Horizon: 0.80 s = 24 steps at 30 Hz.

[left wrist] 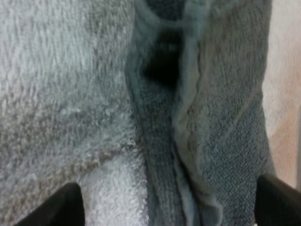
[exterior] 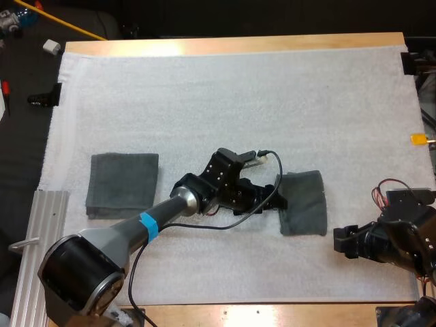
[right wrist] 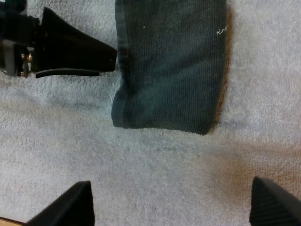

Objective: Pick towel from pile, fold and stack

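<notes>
White mat (exterior: 225, 88) spread over wooden table (exterior: 204, 46), with folded towel (exterior: 122, 184), dark grey-green, lying flat and square toward the left. Right of centre, left gripper (exterior: 276, 201) low at the left edge of second towel (exterior: 304, 204), also folded but narrower, its black fingers (left wrist: 66, 207) standing wide apart with the hemmed edge between them, unpinched. Farther right and nearer, right gripper (exterior: 344, 242) over bare mat just off that towel's near right corner, fingers (right wrist: 70, 202) spread and clear of everything.
</notes>
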{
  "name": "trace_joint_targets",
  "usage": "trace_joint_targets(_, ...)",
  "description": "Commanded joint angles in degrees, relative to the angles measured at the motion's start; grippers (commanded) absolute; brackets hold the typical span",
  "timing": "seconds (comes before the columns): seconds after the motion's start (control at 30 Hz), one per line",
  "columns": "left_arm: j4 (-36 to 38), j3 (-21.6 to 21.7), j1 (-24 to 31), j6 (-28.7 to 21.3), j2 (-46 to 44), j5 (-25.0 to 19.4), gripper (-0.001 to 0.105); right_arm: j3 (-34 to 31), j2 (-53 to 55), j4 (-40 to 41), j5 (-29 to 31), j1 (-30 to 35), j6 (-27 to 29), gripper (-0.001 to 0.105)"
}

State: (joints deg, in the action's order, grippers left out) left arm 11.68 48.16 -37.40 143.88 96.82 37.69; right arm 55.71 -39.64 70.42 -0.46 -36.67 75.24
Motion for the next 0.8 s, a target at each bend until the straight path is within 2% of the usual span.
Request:
trace_joint_targets(0.0,-0.13,1.19,-0.54,1.64,0.72,-0.03,0.071,0.36,0.24,0.46,0.33,-0.01,0.41,0.066)
trace_joint_targets(0.17,1.18,3.13,-2.02,2.91,1.69,-1.11,0.071,0.33,0.26,0.40,0.19,-0.09,0.42,0.066)
trace_joint_targets(0.57,10.45,11.11,-6.03,3.91,6.24,-3.05,0.070,0.41,0.20,0.76,-0.03,-0.17,0.25,0.066)
trace_joint_targets(0.77,10.14,13.85,-7.26,5.29,8.30,-1.84,0.068,0.45,0.20,0.95,-0.19,-0.13,0.27,0.066)
